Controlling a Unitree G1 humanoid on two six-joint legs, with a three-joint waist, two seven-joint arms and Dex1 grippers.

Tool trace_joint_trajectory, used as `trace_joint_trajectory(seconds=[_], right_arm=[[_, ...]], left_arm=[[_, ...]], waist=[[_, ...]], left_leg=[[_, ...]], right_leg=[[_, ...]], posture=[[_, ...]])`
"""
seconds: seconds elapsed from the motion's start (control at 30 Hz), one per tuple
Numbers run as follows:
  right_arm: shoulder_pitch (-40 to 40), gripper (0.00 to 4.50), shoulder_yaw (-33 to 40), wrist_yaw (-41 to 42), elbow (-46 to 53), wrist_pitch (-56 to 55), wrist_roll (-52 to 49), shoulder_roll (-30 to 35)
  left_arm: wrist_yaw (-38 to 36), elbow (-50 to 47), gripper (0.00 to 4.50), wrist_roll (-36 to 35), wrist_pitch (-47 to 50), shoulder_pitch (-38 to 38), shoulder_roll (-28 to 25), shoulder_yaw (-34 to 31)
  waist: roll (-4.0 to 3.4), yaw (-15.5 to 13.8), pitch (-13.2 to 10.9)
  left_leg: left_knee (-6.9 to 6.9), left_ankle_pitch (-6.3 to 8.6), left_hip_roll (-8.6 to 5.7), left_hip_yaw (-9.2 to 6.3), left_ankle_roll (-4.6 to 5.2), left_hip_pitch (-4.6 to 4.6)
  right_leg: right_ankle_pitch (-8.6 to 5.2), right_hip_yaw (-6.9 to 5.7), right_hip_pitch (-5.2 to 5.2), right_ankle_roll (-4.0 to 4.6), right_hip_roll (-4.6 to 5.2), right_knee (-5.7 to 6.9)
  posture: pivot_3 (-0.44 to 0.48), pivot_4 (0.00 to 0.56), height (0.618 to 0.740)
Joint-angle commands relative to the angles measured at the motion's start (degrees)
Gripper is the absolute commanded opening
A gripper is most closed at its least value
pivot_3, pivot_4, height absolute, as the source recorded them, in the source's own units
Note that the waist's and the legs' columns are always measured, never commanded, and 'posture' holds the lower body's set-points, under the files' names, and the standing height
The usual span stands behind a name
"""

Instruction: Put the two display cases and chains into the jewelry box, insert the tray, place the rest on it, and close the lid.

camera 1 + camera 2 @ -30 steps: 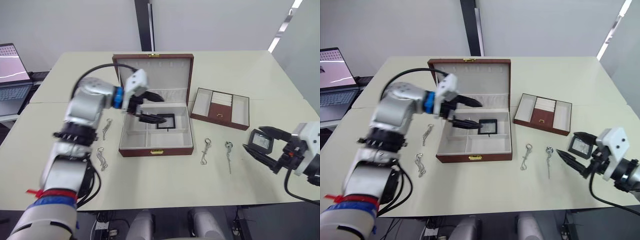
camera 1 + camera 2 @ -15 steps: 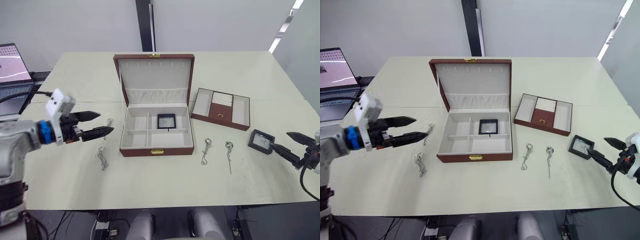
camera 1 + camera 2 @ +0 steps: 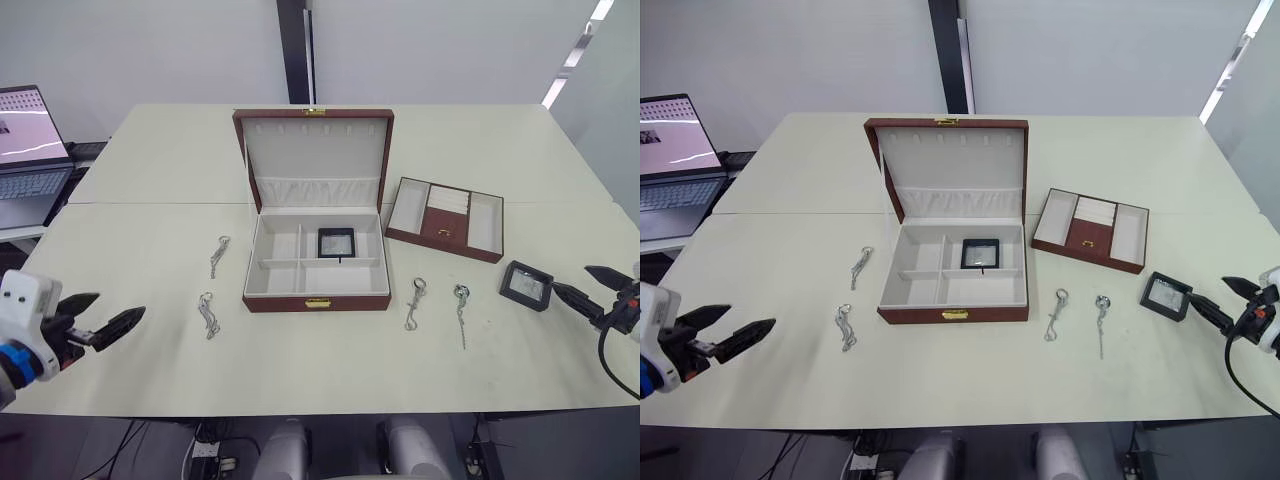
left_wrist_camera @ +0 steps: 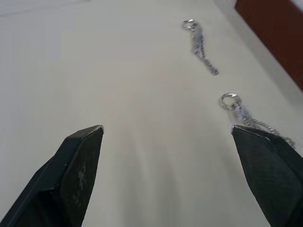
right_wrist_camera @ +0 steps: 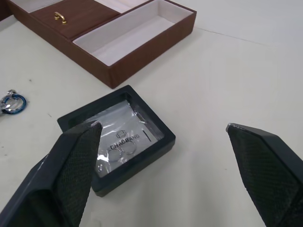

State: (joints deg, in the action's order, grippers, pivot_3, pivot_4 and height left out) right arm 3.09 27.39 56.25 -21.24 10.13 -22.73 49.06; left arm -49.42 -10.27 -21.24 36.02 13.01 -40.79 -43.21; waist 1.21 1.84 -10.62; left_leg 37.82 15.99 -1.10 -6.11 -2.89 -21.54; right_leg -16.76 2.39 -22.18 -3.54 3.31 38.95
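From the head views, the reddish-brown jewelry box (image 3: 317,262) stands with its lid (image 3: 318,155) up, one black square display case (image 3: 336,243) inside, the other display case (image 3: 526,285) near the table's right edge. The left wrist view shows the left gripper (image 4: 184,165) spread wide over bare tabletop, two silvery chains (image 4: 200,45) ahead. In the right wrist view the right gripper (image 5: 170,161) is parted, the case just before it, the shallow brown tray (image 5: 102,35) beyond.
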Motion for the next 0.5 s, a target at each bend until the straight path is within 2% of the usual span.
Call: trace_joint_trajectory(seconds=[0.03,0.13,0.5], right_arm=[[0.4,4.5,1.1,-0.9,-0.7,-2.4,0.5,0.7],[0.2,4.5,1.2,-1.8,-2.0,-3.7,1.5,0.6],[0.6,4.5,0.6,-2.3,-4.3,-5.2,2.0,0.4]], left_arm=[[3.4,1.0,4.48,0.6,-5.4,1.6,1.5,-3.0],[6.3,2.4,4.48,0.7,-9.0,3.0,3.5,-3.6],[7.8,6.0,4.48,-0.7,-13.0,3.3,3.0,-1.5]], waist=[[0.01,0.0,0.0],[0.0,0.0,0.0],[-0.03,0.0,0.0]], left_leg=[[0.01,0.0,0.0,-0.01,0.0,0.0],[0.0,0.01,-0.01,0.06,0.0,0.04],[-0.01,0.01,0.0,0.05,0.0,0.09]], right_leg=[[0.0,0.0,0.02,0.0,0.0,0.0],[0.0,0.06,0.03,-0.01,0.01,0.0],[0.0,0.04,0.07,-0.01,-0.01,-0.01]], posture=[[0.0,0.15,0.74],[0.0,0.15,0.74],[0.0,0.15,0.74]])
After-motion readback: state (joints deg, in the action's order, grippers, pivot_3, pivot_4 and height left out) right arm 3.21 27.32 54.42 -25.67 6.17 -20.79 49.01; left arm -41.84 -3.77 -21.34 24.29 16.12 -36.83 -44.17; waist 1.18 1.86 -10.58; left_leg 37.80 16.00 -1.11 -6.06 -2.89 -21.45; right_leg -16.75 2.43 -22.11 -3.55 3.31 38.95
